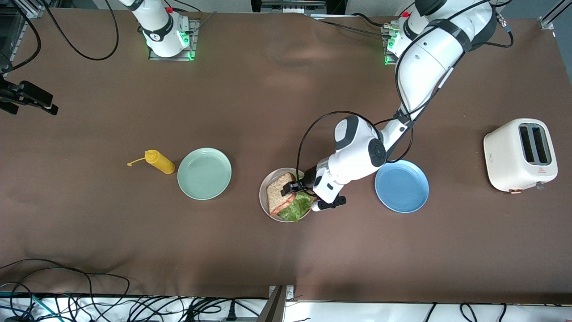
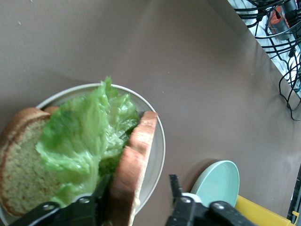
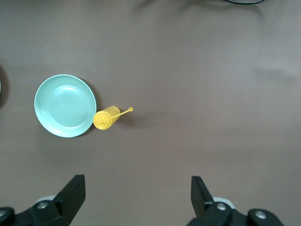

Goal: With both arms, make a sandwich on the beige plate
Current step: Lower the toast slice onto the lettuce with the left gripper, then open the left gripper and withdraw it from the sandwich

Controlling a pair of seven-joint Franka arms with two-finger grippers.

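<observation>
The beige plate (image 1: 263, 197) lies mid-table, between the mint green and blue plates. On it lies a brown bread slice (image 2: 23, 160) with a ruffled green lettuce leaf (image 2: 84, 136) over it. A second slice (image 2: 134, 165) stands tilted on edge against the lettuce, between the jaws of my left gripper (image 2: 139, 182). One finger touches the slice and the other stands apart, so the gripper is open. In the front view the left gripper (image 1: 290, 188) is low over the sandwich (image 1: 278, 191) and lettuce (image 1: 297, 206). My right gripper (image 3: 136, 182) is open and empty, high over the table.
A mint green plate (image 1: 204, 173) and a yellow mustard bottle (image 1: 160, 162) lie toward the right arm's end. A blue plate (image 1: 401, 186) lies beside the left arm's wrist. A white toaster (image 1: 520, 154) stands at the left arm's end. Cables run along the table's near edge.
</observation>
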